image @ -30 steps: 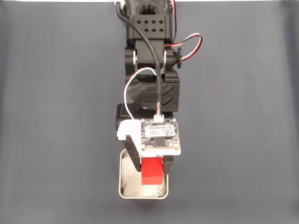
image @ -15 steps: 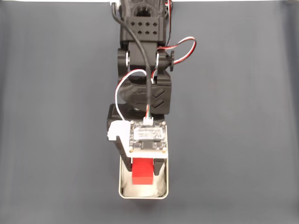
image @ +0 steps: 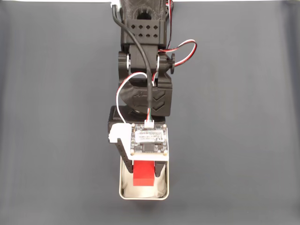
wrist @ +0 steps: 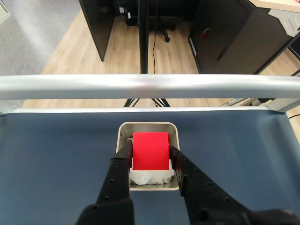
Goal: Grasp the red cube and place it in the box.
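Gripper (wrist: 151,154) clamps red cube (wrist: 150,150) over box (wrist: 124,131); dark table (wrist: 56,150), wood floor (wrist: 70,51).

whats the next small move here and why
Probably open the gripper. It is shut on the red cube, which sits inside the rim of the box over the white lining, so releasing should drop it in.

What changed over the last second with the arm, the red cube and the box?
In the fixed view the arm swung slightly left, carrying the red cube from the right side of the box toward its middle. Most of that shift came in the first half second. The tool stayed clamped on the cube over the white lining; the box did not move.
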Robot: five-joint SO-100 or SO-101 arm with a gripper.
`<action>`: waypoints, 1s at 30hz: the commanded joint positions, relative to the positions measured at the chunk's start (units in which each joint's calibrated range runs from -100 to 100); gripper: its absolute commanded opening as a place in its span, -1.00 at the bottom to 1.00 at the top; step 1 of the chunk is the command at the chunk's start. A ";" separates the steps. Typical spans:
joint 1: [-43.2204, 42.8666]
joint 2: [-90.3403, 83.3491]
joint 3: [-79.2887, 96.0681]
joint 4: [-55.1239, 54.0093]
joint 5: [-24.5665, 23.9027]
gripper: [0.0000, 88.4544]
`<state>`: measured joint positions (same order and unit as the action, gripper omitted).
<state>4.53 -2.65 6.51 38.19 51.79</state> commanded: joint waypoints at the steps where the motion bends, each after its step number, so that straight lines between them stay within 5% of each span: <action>1: 0.73 -0.56 -2.31 -1.71 0.20 -0.77; 19: 0.45 0.92 -2.86 -2.53 0.49 -0.75; 24: 0.59 1.00 -3.50 -2.78 0.34 -0.11; 30: 0.23 0.92 -4.14 -1.06 0.83 0.07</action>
<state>4.53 -1.00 5.15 36.83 52.14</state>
